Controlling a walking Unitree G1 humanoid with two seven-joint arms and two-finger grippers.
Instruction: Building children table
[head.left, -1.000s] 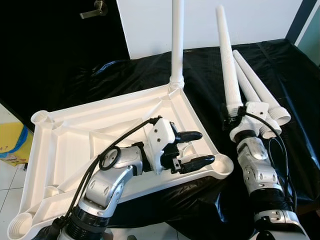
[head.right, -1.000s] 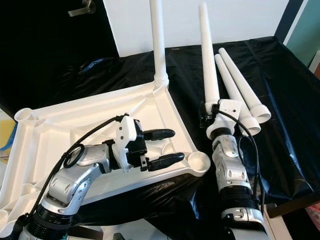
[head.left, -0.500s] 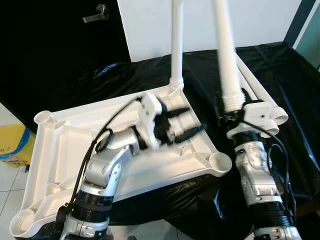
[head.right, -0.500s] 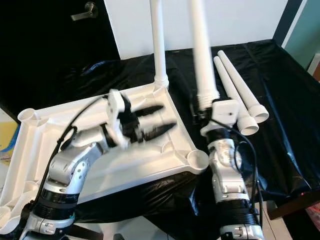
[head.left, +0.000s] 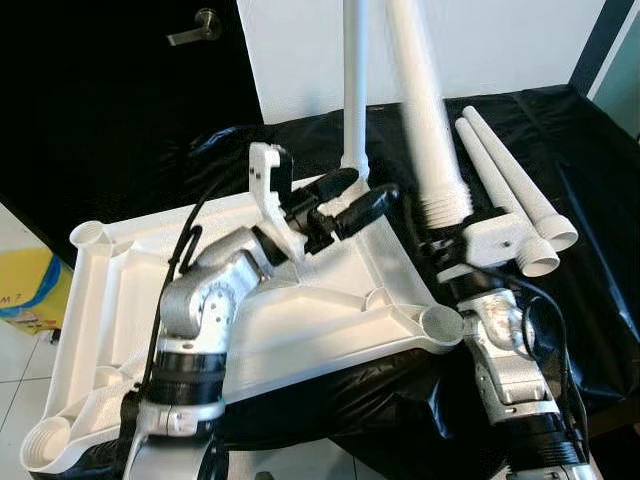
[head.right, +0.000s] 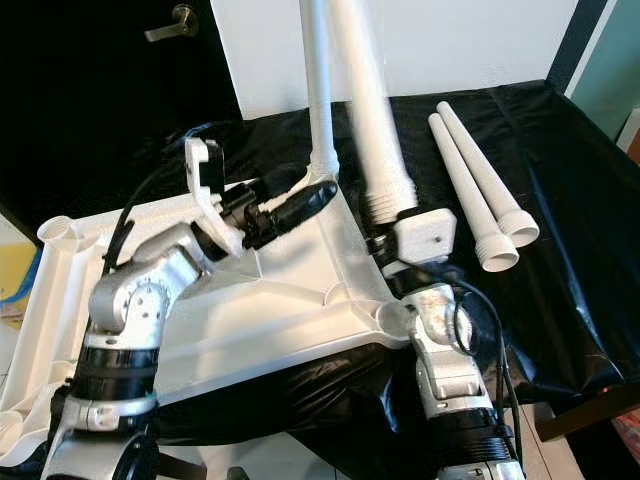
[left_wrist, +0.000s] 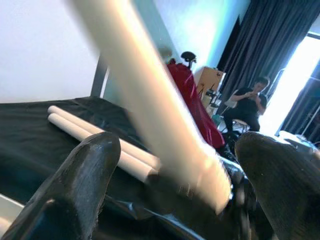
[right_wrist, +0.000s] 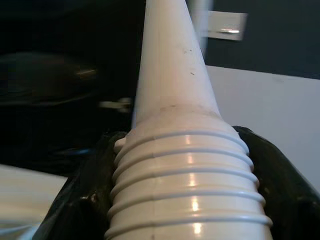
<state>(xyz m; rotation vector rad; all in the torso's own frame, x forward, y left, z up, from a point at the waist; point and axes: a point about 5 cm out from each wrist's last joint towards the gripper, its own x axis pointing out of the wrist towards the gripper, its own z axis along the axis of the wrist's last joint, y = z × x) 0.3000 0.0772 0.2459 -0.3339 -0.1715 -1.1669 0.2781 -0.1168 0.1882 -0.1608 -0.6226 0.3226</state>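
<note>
Right gripper clamps the threaded end of a white leg upright, while the left gripper hovers open-fingered over the upturned tabletop.

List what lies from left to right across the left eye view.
Yellow box → upturned white tabletop → left hand → table leg held in the right hand → two loose table legs on the black sheet.

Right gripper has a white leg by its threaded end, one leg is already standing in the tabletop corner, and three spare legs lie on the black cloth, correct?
Not quite: two spare legs lie on the black cloth, not three, as the right eye view shows. The rest holds: the right gripper grips a white leg by its threaded end, and one leg stands in the tabletop corner.
</note>
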